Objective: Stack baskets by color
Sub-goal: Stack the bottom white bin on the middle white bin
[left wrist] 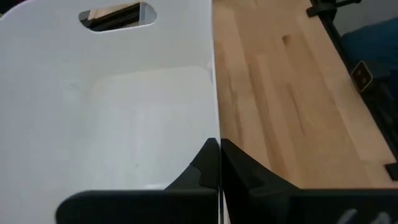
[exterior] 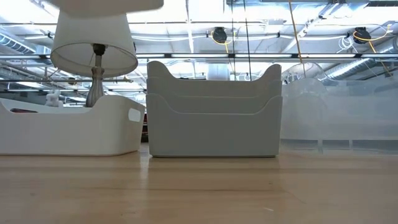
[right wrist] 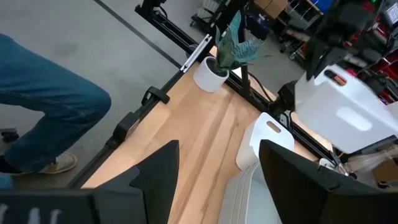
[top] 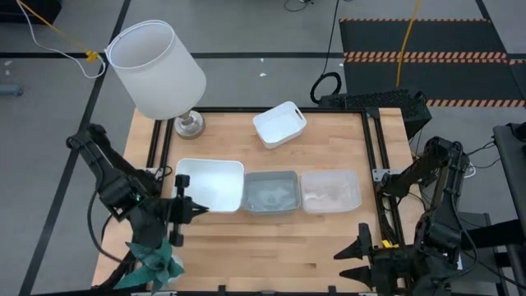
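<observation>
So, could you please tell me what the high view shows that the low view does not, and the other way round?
Only the high view shows both arms: the left hand shut on the rim of the white basket, the right hand open near the table's front edge, and a separate white basket farther back. Only the low view shows the ceiling lights. Both show the lamp and the row of white, grey-blue and clear baskets.

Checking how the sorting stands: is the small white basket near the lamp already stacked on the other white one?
No. In the high view the small white basket sits alone near the table's far edge, apart from the white basket in the row of three.
</observation>
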`<action>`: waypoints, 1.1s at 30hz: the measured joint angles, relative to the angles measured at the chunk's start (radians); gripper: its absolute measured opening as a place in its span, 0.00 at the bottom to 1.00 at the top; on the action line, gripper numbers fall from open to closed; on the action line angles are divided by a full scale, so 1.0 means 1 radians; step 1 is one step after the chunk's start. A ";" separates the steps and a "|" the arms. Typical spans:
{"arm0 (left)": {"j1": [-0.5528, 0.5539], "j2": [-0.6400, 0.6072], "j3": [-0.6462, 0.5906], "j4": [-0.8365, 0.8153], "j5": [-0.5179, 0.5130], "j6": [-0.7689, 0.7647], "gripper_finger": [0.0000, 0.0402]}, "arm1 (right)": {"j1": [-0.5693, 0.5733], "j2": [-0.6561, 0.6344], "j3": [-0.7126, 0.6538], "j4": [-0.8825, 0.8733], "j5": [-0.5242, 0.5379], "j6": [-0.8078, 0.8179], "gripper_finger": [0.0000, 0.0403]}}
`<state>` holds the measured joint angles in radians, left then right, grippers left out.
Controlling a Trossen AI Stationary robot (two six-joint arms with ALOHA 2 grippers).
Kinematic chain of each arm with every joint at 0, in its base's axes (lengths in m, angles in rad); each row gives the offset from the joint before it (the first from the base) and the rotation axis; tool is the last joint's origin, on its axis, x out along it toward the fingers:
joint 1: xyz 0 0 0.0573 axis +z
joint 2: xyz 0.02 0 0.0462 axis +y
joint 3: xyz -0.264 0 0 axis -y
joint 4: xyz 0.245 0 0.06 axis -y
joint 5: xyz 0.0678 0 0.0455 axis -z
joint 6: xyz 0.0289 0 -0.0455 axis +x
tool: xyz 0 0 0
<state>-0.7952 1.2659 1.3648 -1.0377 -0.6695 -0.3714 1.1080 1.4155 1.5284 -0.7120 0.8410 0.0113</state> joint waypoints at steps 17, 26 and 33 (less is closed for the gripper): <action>0.022 -0.261 -0.540 0.304 0.094 0.050 0.00 | 0.000 0.000 -0.001 -0.012 0.000 0.001 0.53; 0.057 -0.261 -0.622 0.350 0.123 0.047 0.01 | 0.000 0.000 -0.001 -0.013 -0.001 0.002 0.53; 0.056 -0.261 -0.684 0.407 0.124 0.035 0.01 | 0.000 0.000 -0.001 -0.013 -0.004 0.003 0.53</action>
<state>-0.7391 1.0050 0.6808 -0.6312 -0.5453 -0.3362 1.1080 1.4155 1.5276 -0.7250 0.8371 0.0139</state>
